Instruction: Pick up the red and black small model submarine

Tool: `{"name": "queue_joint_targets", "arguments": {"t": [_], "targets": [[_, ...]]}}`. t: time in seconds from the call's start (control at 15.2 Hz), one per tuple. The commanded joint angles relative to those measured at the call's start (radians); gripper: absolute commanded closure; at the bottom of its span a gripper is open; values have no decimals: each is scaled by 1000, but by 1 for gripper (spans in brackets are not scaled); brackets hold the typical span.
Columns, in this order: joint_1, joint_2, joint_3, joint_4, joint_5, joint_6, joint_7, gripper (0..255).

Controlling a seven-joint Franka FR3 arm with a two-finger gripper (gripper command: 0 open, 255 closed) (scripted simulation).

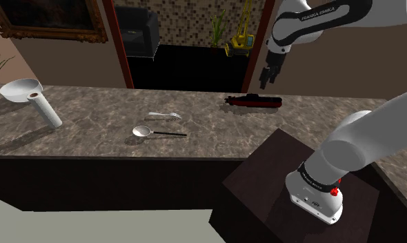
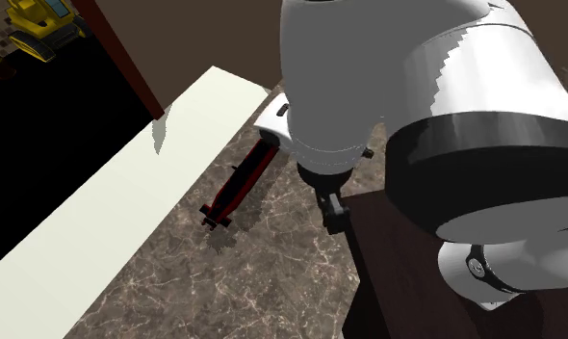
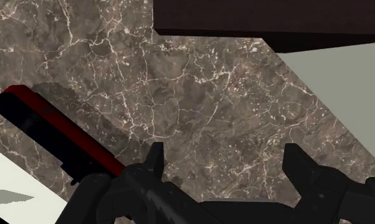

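At the shoulder view's left, a white bowl and a separate white paper roll lay well apart from the work, and nearer the middle a small metal spoon with a dark handle [image 1: 151, 131] rested just in front of a pale little utensil [image 1: 164, 115]; none of the four seemed to bear on the job, and they left the reach unobstructed. Further right, the long, slim red and black model submarine [image 1: 254, 101] lay flat on the brown veined stone table [image 1: 92, 117], close to its far edge, with its length running along that edge. Its hull was mostly black with a red band along one long side, a low tower rose near its middle, and small fins showed at one end in the second exterior view [image 2: 239, 183]. The all-black two-finger claw [image 1: 266, 81] hung above the table, close over the submarine's right end, with its fingers spread and nothing between them. In the wrist view the submarine [image 3: 53, 137] lay out beyond one finger, not in the gap of the claw [image 3: 224, 156], which framed bare table. The wide spread probably served to straddle the narrow hull across its width, so the claw would likely need to shift toward the hull before descending. At the lower right stood the dark box stand [image 1: 292, 172].
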Motion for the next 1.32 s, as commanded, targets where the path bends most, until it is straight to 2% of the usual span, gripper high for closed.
{"name": "queue_joint_targets", "arguments": {"t": [0.0,0.26,0.59,0.92,1.25], "targets": [[-1,75,-29,27,9,50,-44,0],[-6,231,-78,93,52,137,-140,0],[-27,436,-111,207,145,216,-272,0],[-83,643,-102,354,249,257,-396,0],[-160,844,-68,536,328,264,-487,0]]}}
